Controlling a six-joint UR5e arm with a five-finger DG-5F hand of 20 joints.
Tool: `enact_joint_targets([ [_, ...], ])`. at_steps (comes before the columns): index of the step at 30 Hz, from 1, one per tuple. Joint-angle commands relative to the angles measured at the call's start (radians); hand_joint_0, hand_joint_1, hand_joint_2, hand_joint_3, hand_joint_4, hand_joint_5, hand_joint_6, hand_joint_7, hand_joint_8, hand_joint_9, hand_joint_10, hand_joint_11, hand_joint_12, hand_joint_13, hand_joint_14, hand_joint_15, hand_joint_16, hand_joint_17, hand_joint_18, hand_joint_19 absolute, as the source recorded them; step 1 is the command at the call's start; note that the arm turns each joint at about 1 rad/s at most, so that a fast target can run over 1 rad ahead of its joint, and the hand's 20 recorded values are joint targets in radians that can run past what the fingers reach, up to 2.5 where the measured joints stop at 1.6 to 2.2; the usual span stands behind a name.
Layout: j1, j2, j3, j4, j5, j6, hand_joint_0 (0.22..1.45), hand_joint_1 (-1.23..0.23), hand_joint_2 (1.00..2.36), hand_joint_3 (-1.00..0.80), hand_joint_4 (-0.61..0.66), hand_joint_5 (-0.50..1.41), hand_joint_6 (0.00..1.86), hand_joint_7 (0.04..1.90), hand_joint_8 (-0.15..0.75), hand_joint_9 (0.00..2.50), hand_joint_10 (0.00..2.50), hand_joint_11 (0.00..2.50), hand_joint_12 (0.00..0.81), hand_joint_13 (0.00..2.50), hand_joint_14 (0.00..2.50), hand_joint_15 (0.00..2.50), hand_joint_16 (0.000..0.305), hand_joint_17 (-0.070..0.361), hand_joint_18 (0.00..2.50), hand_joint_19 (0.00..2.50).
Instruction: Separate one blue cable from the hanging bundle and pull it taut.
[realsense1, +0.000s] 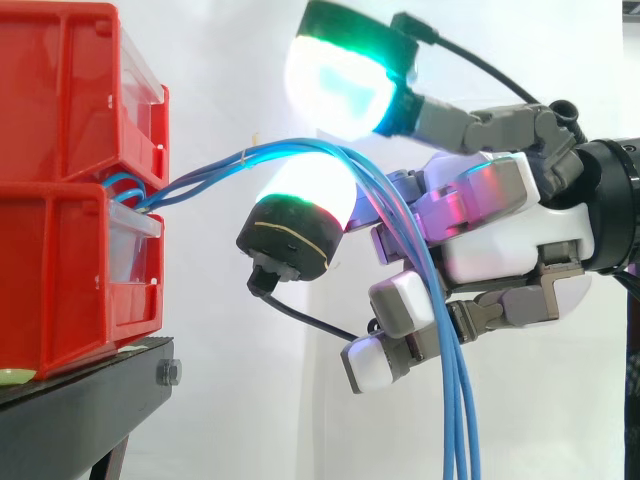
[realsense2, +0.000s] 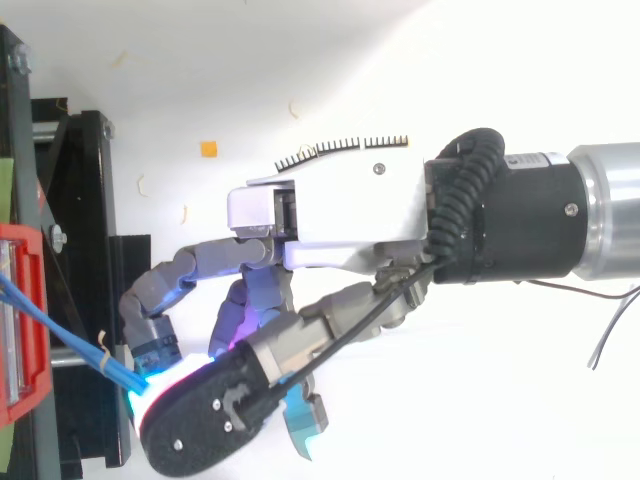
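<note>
Several blue cables (realsense1: 215, 170) come out between the two stacked red bins (realsense1: 60, 200) at the left. They arch over one glowing fingertip pad (realsense1: 305, 190) and hang down past the palm of my hand (realsense1: 500, 230), leaving the side view at the bottom. A second pad (realsense1: 335, 85), lit green, hovers above the bundle with a gap. The lower fingers (realsense1: 400, 300) are curled in beside the hanging strands. From above, the cables (realsense2: 60, 320) run from the bin (realsense2: 20, 300) into the gap between a grey finger (realsense2: 150, 335) and the lit pad (realsense2: 190, 410). All the strands stay together.
The bins rest on a black stand (realsense1: 90, 390), whose frame (realsense2: 90, 200) lies to the left of the hand in the top view. A white curtain backs the scene. Small scraps, one orange (realsense2: 209, 149), lie on the white floor.
</note>
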Motion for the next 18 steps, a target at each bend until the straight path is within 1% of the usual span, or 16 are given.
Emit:
enact_joint_targets([
  [1,0.000,0.000,0.000,0.000,0.000,0.000,0.70,-0.65,1.00,-0.50,0.08,0.14,0.50,1.30,0.092,1.77,0.01,0.14,0.231,1.15,0.01,0.38,0.046,0.105,0.67,0.55],
  [5,0.000,0.000,0.000,-0.002,0.000,0.000,0.73,-0.72,1.01,-0.41,0.06,0.14,0.50,1.30,0.092,1.79,0.01,0.16,0.234,1.16,0.01,0.38,0.045,0.102,0.68,0.55],
  [9,0.000,0.000,0.000,-0.002,0.000,0.000,0.74,-0.76,1.01,-0.35,0.03,0.14,0.50,1.30,0.097,1.78,0.01,0.18,0.238,1.15,0.01,0.39,0.045,0.101,0.68,0.55],
  [10,0.000,0.000,0.000,-0.002,0.000,0.000,0.75,-0.82,1.01,-0.35,0.00,0.14,0.50,1.30,0.103,1.77,0.01,0.18,0.238,1.15,0.01,0.38,0.045,0.101,0.68,0.55],
  [11,0.000,0.000,0.000,-0.002,0.000,0.000,0.75,-0.82,1.01,-0.35,0.00,0.14,0.50,1.29,0.102,1.76,0.01,0.17,0.234,1.15,0.02,0.38,0.045,0.101,0.68,0.55],
  [12,0.000,0.000,0.000,-0.002,-0.002,0.000,0.75,-0.86,1.01,-0.36,-0.01,0.14,0.50,1.29,0.101,1.76,0.01,0.17,0.233,1.15,0.01,0.39,0.045,0.100,0.68,0.55],
  [13,0.000,0.000,0.000,-0.003,-0.003,0.000,0.75,-0.89,1.01,-0.40,-0.01,0.14,0.50,1.29,0.098,1.75,0.01,0.18,0.231,1.14,0.02,0.39,0.045,0.100,0.69,0.54],
  [14,0.000,0.000,-0.001,-0.006,-0.003,0.000,0.76,-0.95,1.00,-0.49,-0.02,0.14,0.50,1.29,0.090,1.76,0.01,0.17,0.230,1.14,0.01,0.38,0.044,0.100,0.69,0.54],
  [15,0.000,0.000,0.000,-0.009,-0.003,0.000,0.75,-0.95,1.00,-0.50,-0.02,0.14,0.50,1.28,0.095,1.76,0.01,0.18,0.231,1.14,0.01,0.39,0.044,0.099,0.69,0.54],
  [18,0.000,0.000,0.000,-0.011,-0.003,0.000,0.70,-0.99,1.00,-0.50,-0.04,0.14,0.50,1.28,0.080,1.77,0.01,0.18,0.228,1.15,0.02,0.38,0.043,0.097,0.70,0.54],
])
